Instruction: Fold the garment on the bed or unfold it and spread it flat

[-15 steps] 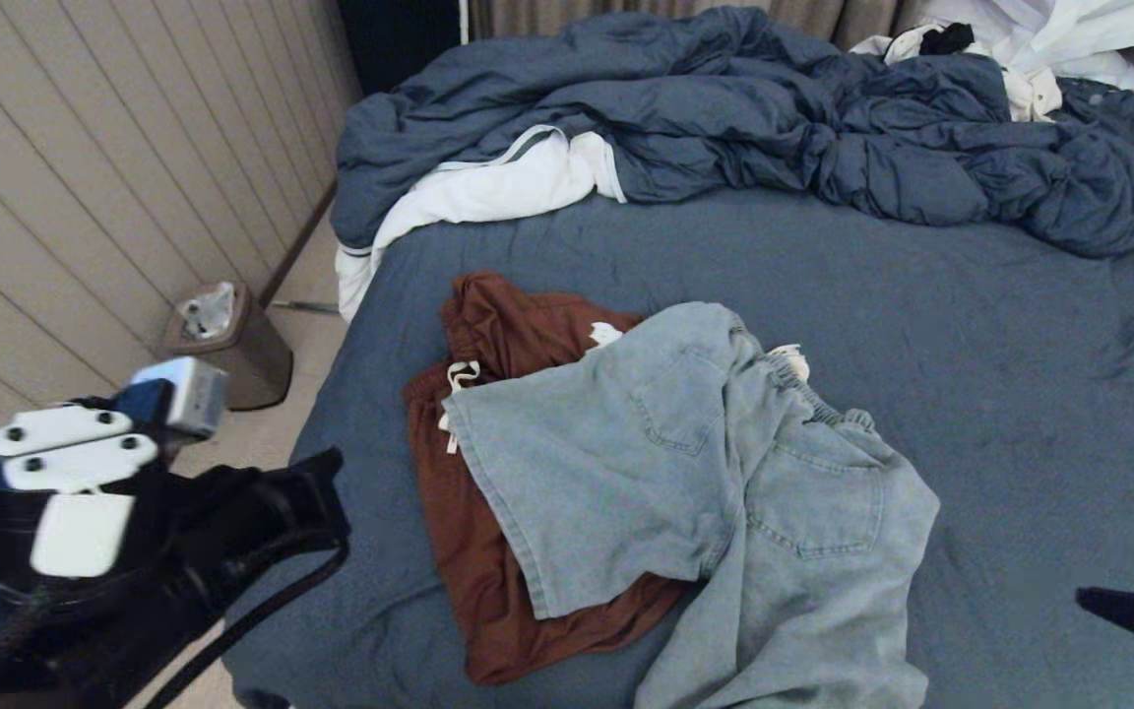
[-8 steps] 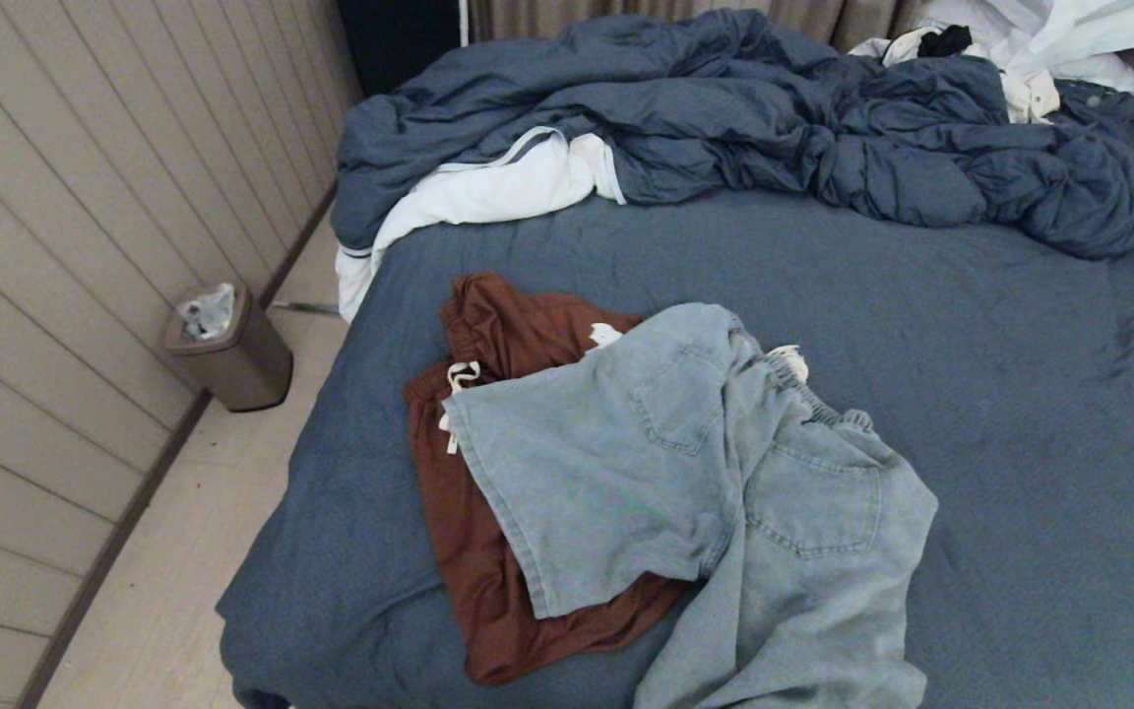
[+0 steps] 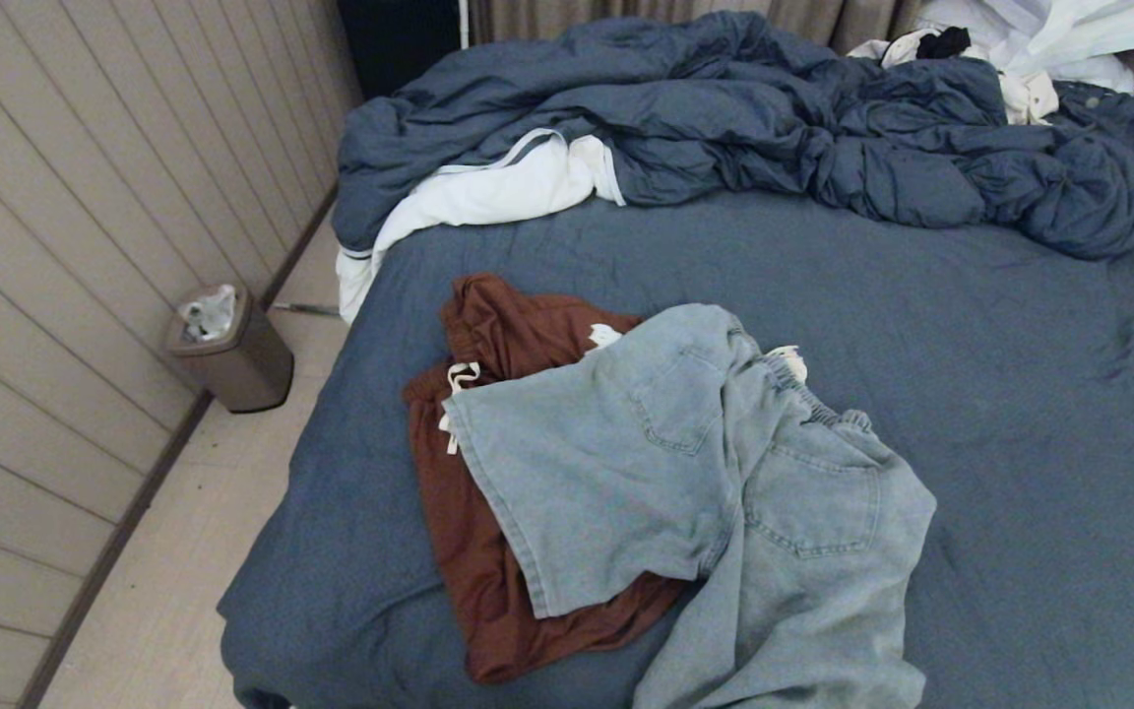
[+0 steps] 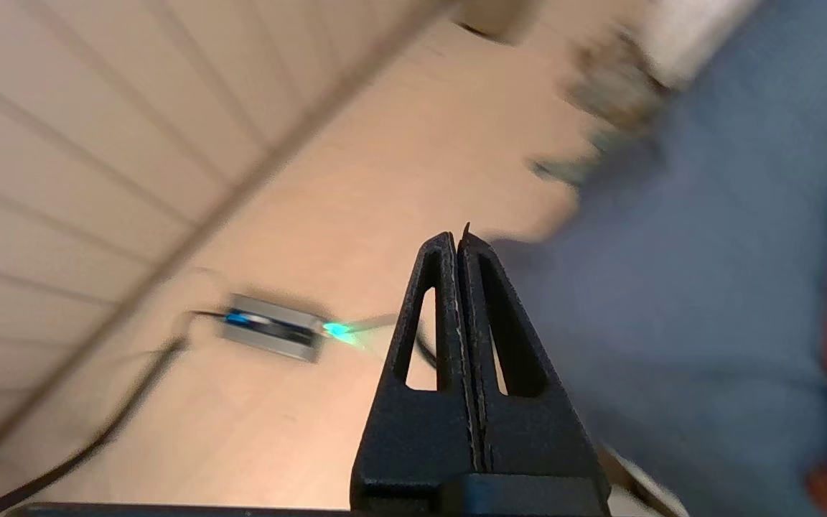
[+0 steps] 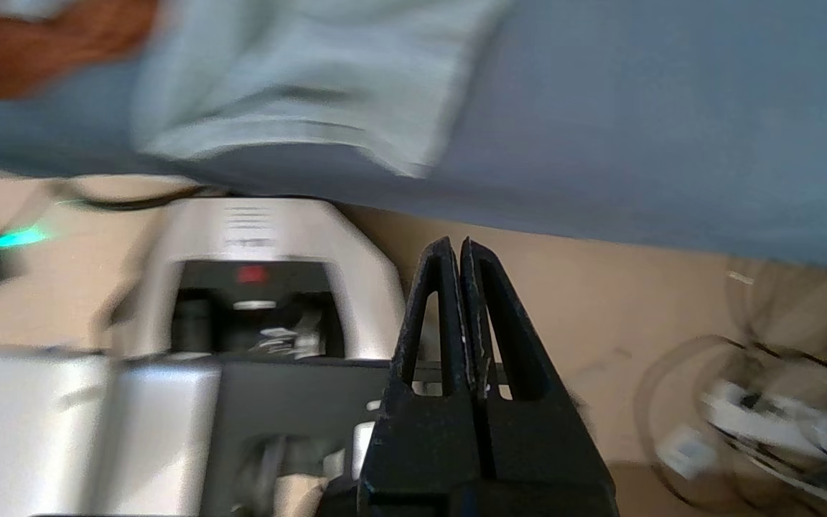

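Left tool [image 4: 460,240] is closed with nothing between its fingers, held low over the floor beside the bed's near-left corner; right tool [image 5: 460,248] is likewise closed and empty, held over the floor below the bed's front edge. Neither tool appears in the head view. Bed [image 3: 1020,414] carries two garments in its near-middle area: one pair of pale denim shorts [image 3: 705,492], lying back pockets up, and one rust-brown garment [image 3: 488,345] with a white drawstring, partly underneath the denim and showing to its left. Both are rumpled and neither is folded or spread flat, so the task appears not yet begun. Denim is judged soft but fairly heavy and firm, likely to hold a crease and to drag the brown piece if pulled sideways; the gathered waistband [image 3: 803,399] or a hem corner looks the soundest place to pinch. Brown cloth looks lighter and limper, likely to bunch. One blue duvet [image 3: 774,118] lies heaped across the far end, with white cloth [image 3: 1049,34] at the far right. One bin [image 3: 232,350] stands on the floor at left.
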